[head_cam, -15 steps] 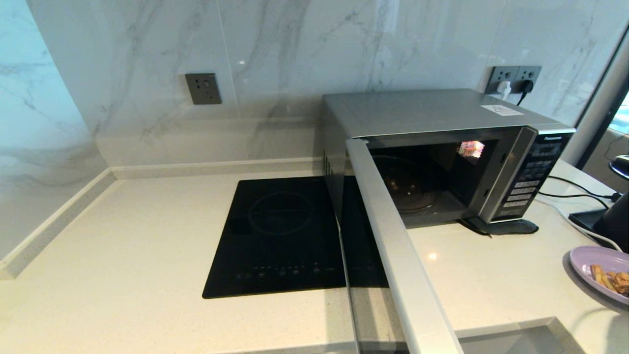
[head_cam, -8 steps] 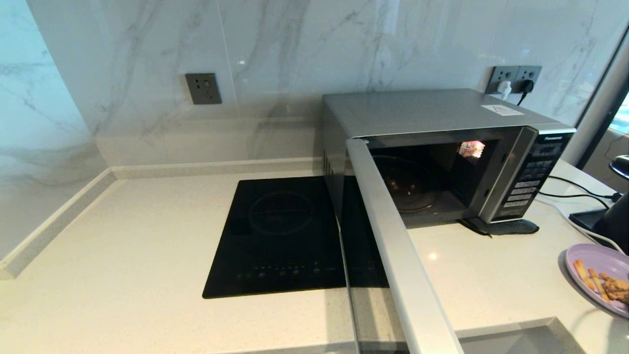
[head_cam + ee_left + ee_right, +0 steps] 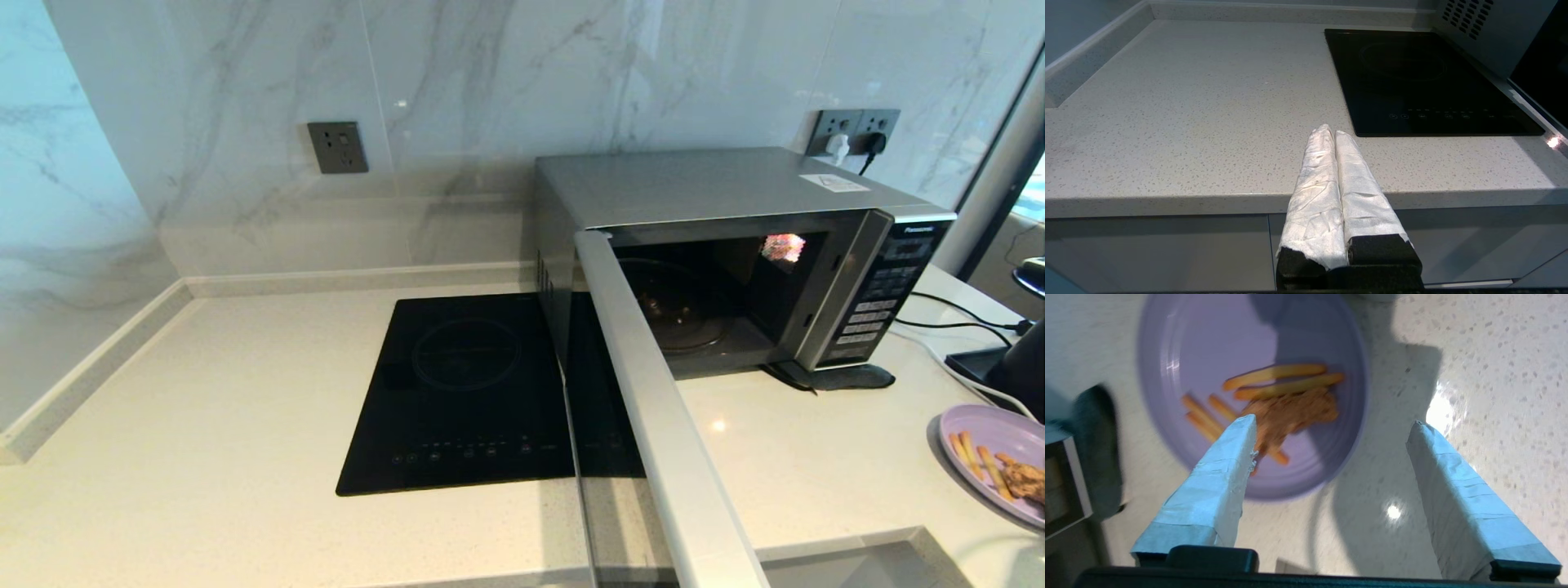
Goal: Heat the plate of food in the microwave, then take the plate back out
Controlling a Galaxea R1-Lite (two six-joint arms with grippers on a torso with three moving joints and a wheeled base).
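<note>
The lavender plate of food [image 3: 1008,437] sits on the counter at the far right edge of the head view, carrying orange sticks and a brown crumbly piece. Seen from the right wrist, the plate [image 3: 1208,343] lies below my right gripper [image 3: 1333,421], which is open. One taped finger hangs over the food and the other over bare counter beside the rim, and nothing is held. The silver microwave [image 3: 718,184] stands at the back right with its door [image 3: 653,408] swung wide open towards me and a dark cavity behind. My left gripper [image 3: 1331,130] is shut and parked at the counter's front edge.
A black glass induction cooktop [image 3: 465,392] lies left of the microwave, partly behind the open door. Cables [image 3: 955,314] and a dark object [image 3: 1016,367] lie on the counter right of the microwave. Wall sockets [image 3: 853,131] sit behind it. A light speckled counter [image 3: 204,425] stretches to the left.
In the head view the plate has shifted a little to the left at the right edge, showing more of the sticks. The microwave door has not moved.
</note>
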